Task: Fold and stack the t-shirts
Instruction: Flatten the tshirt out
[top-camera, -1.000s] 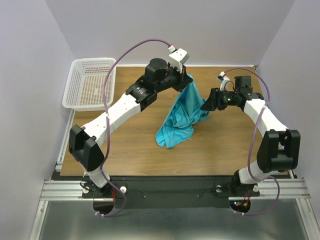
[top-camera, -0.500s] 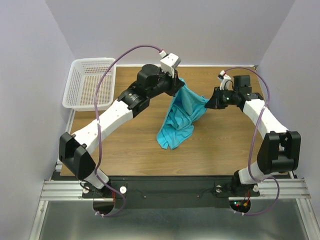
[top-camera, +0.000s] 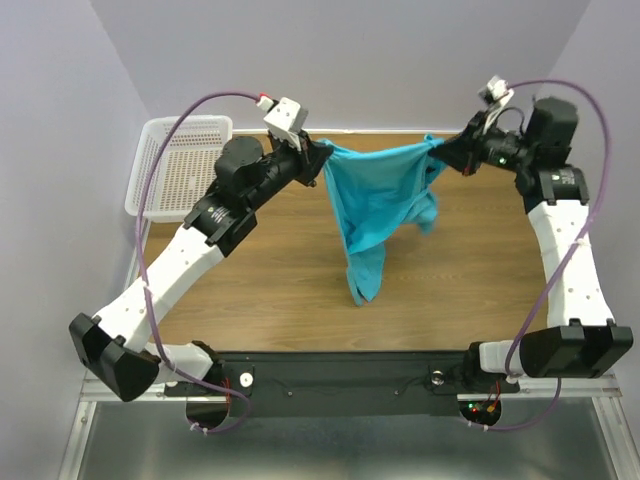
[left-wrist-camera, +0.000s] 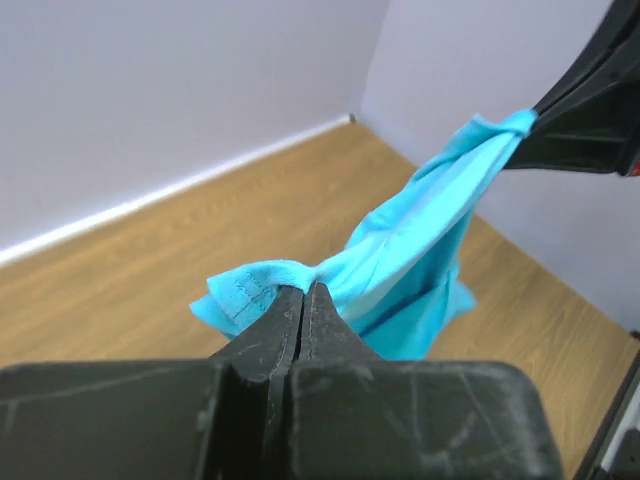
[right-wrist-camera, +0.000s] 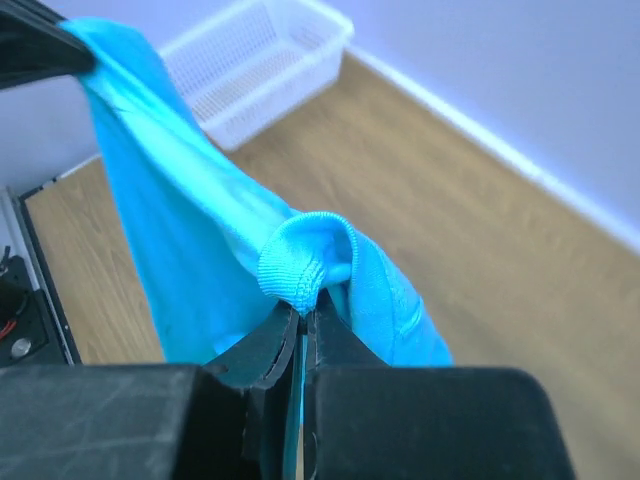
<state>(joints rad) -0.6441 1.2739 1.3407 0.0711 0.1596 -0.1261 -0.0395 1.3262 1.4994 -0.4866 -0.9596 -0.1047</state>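
A turquoise-blue t-shirt (top-camera: 375, 195) hangs stretched in the air between my two grippers, its lower part drooping toward the wooden table (top-camera: 270, 290). My left gripper (top-camera: 322, 152) is shut on a hemmed edge of the t-shirt (left-wrist-camera: 260, 285) at the left end. At the right end, my right gripper (top-camera: 450, 152) is shut on a ribbed fold of the t-shirt (right-wrist-camera: 305, 262). In the left wrist view my left gripper (left-wrist-camera: 303, 290) pinches the cloth, and the right gripper's dark fingers (left-wrist-camera: 590, 110) show at the upper right. My right gripper (right-wrist-camera: 303, 310) pinches the rib.
A white mesh basket (top-camera: 180, 165) stands at the table's back left, also seen in the right wrist view as the basket (right-wrist-camera: 255, 60). Pale walls close in the back and both sides. The table's metal frame (top-camera: 330, 375) runs along the near edge.
The right gripper has shut on the t-shirt. Both arms have lifted and drawn apart, spreading the cloth from a hanging bunch into a stretched span.
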